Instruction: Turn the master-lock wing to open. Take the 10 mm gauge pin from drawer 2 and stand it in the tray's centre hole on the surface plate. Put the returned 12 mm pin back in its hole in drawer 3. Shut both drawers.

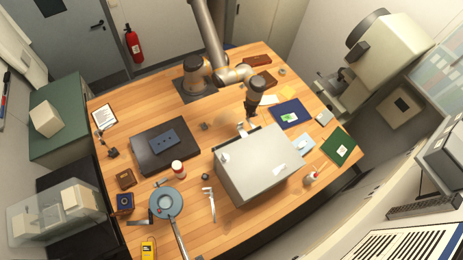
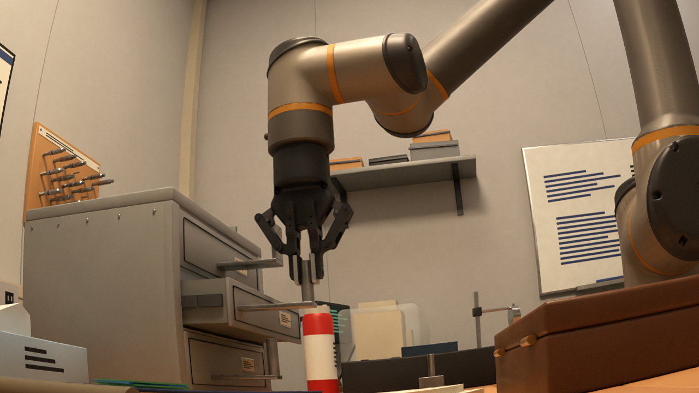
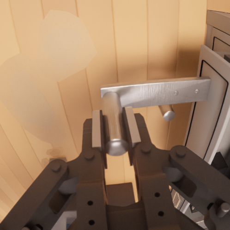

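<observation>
On the right half of the bench stands the grey drawer cabinet (image 1: 258,162), its drawer fronts facing the robot's base. Drawer 2 (image 2: 244,310) is pulled partly out of the cabinet front, while the drawers above and below it sit flush. The upright peg (image 3: 114,122) at the end of drawer 2's flat steel handle bar (image 3: 157,92) is held in my gripper (image 3: 113,125), which is closed around it from above. The dark surface plate (image 1: 164,145) with the blue tray (image 1: 164,140) lies to the left of the cabinet. The tray shows three holes. The drawer's inside is hidden.
A brown case (image 2: 599,332) lies on the bench near the second side camera. A red and white cylinder (image 1: 178,169) stands between the surface plate and the cabinet. A magnifier lamp (image 1: 165,202) and a caliper (image 1: 210,202) lie at the bench's front. Notebooks and papers lie right of the cabinet.
</observation>
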`<move>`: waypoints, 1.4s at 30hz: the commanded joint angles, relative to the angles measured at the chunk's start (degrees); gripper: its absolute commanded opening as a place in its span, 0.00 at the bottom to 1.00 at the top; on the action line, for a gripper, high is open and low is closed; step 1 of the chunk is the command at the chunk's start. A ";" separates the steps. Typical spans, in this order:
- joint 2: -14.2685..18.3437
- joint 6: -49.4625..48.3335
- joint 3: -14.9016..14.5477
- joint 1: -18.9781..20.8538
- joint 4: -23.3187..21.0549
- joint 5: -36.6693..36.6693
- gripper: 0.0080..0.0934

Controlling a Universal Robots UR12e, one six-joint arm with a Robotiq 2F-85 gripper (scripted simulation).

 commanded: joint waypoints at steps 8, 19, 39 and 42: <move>-0.47 -0.03 0.39 -0.03 0.08 -0.01 0.00; -1.10 -0.08 0.93 -0.07 0.16 -0.01 0.00; -2.26 -0.16 1.91 -0.16 0.34 -0.01 0.00; -2.43 -0.17 2.06 -0.17 0.37 -0.01 0.00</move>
